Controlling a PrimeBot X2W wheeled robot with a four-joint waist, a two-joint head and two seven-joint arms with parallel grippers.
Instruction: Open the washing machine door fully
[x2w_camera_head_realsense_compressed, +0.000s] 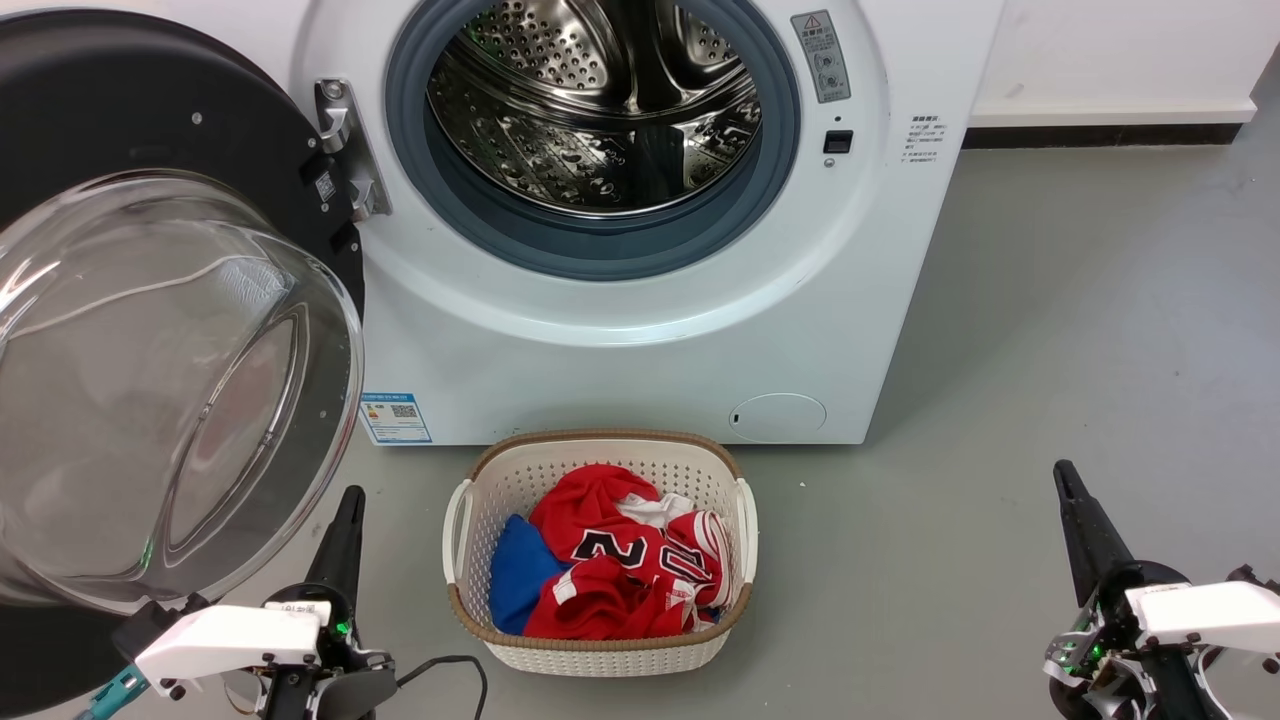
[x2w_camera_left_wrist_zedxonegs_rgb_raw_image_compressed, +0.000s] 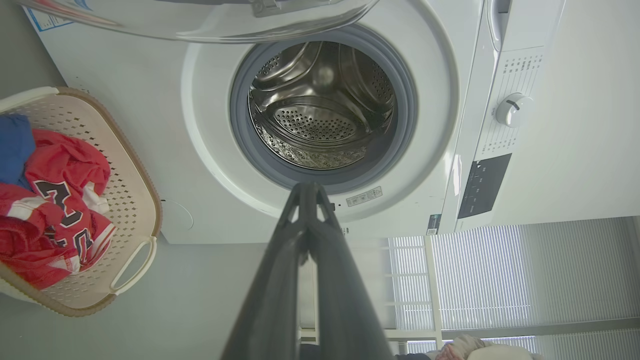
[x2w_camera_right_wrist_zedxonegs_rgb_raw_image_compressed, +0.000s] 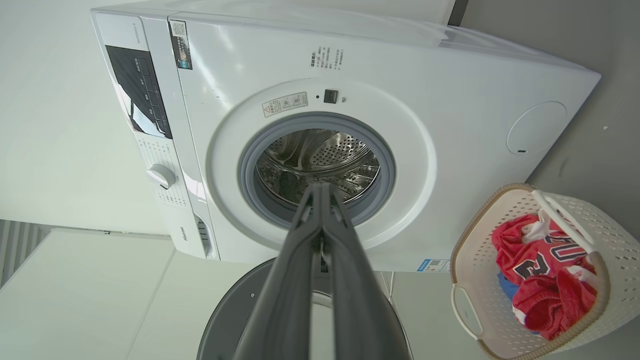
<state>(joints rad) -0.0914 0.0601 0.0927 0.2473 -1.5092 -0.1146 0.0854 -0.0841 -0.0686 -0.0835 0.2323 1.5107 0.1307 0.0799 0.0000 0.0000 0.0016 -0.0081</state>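
Pinching tip to tip on nothing, fingers (x2w_camera_head_realsense_compressed: 338, 555) of left gripper (x2w_camera_head_realsense_compressed: 350, 502), near the lower edge of the glass bowl (x2w_camera_head_realsense_compressed: 150, 400) of the washing machine door (x2w_camera_head_realsense_compressed: 120, 90). Same on right gripper (x2w_camera_head_realsense_compressed: 1066, 482): tips together, empty, well apart from the machine, over grey floor (x2w_camera_head_realsense_compressed: 1050, 300). Door standing wide open to the left on its hinge (x2w_camera_head_realsense_compressed: 345, 150), baring grey gasket (x2w_camera_head_realsense_compressed: 600, 255) and steel drum (x2w_camera_head_realsense_compressed: 600, 110) of the washing machine (x2w_camera_head_realsense_compressed: 640, 360). Between grippers, white laundry basket (x2w_camera_head_realsense_compressed: 600, 655) with red jersey (x2w_camera_head_realsense_compressed: 620, 560) and blue cloth (x2w_camera_head_realsense_compressed: 515, 580), just before the machine.
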